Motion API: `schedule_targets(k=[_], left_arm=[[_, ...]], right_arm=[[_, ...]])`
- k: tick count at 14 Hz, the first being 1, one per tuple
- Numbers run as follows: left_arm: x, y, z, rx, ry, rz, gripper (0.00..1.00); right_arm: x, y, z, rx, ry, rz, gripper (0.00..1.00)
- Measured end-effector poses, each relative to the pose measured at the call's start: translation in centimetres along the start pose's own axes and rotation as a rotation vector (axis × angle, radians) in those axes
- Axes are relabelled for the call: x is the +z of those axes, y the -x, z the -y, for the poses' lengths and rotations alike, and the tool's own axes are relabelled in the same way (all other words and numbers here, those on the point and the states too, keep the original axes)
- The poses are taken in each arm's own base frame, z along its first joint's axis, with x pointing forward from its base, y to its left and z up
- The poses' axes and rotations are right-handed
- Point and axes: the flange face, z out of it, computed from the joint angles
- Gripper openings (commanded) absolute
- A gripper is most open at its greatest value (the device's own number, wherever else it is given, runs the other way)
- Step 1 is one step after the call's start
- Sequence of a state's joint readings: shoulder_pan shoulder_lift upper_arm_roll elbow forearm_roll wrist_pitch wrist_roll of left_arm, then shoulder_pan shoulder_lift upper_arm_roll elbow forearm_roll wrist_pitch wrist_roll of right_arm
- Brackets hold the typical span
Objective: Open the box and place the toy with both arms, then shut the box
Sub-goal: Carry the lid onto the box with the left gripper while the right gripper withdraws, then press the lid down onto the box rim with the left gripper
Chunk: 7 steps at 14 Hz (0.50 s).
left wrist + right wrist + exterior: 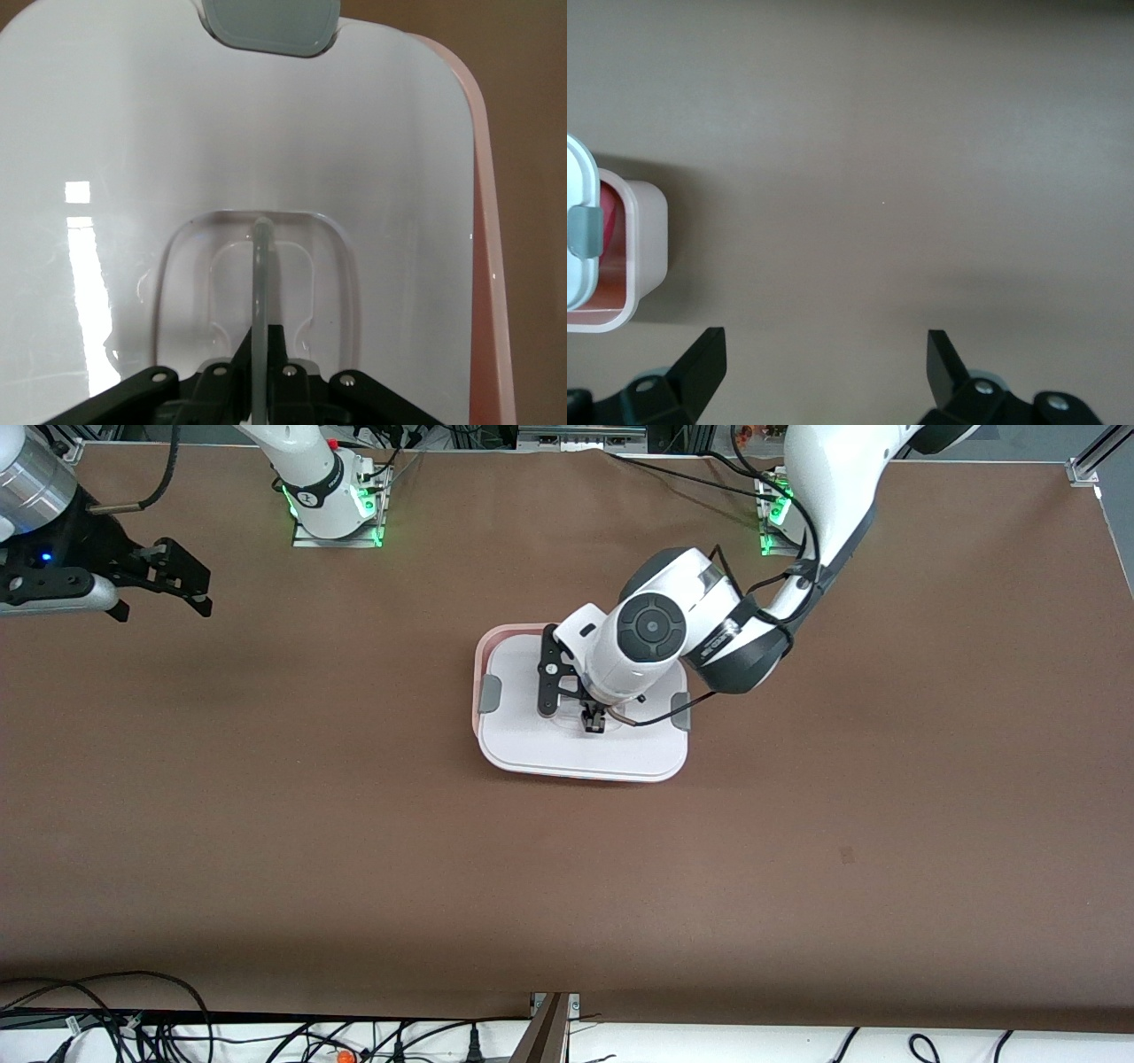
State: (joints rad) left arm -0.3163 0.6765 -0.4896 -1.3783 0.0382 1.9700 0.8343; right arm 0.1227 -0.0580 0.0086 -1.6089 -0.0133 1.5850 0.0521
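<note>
Gripping the lid handle: light, slick plastic, hold it at the centre

Pinching is what your left gripper (594, 723) is doing right now: its fingers are squeezed together on the thin raised handle (260, 292) sitting in the recess at the middle of the lid (580, 748). The box (479, 657) is resting on the table (266, 824) about midway between the two arms' ends, and the lid is hanging slightly skewed above it, so a strip of pink base is showing along one edge. In the right wrist view the lid is overhanging the base (642, 239) and something red is showing inside; you cannot tell from that sliver whether it is the toy.

Handling, as a judgement: you are dealing with a stiff, glossy plastic lid that is probably light, so it is likely needing little force. The handle is narrow and smooth, so it is apt to be slipping or swinging in the grip if you tilt it. Be keeping the pinch low on the handle and centred. The two grey clips (489, 694) at the sides are looking like the other hold points, but they are small. The base is probably light too and may be sliding on the table if you push sideways.

Your right gripper (182, 584) is waiting over the right arm's end of the table, fingers spread wide, holding nothing.
</note>
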Motion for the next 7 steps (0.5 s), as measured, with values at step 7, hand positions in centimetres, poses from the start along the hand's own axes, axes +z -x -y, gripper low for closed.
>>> schedule_targets(k=[7], left_arm=[[2.8,-1.1,-1.7,-0.086,0.030,0.025,0.00]], right_arm=[[0.9,-1.0,-3.3,0.004,0.000,0.004,1.00]])
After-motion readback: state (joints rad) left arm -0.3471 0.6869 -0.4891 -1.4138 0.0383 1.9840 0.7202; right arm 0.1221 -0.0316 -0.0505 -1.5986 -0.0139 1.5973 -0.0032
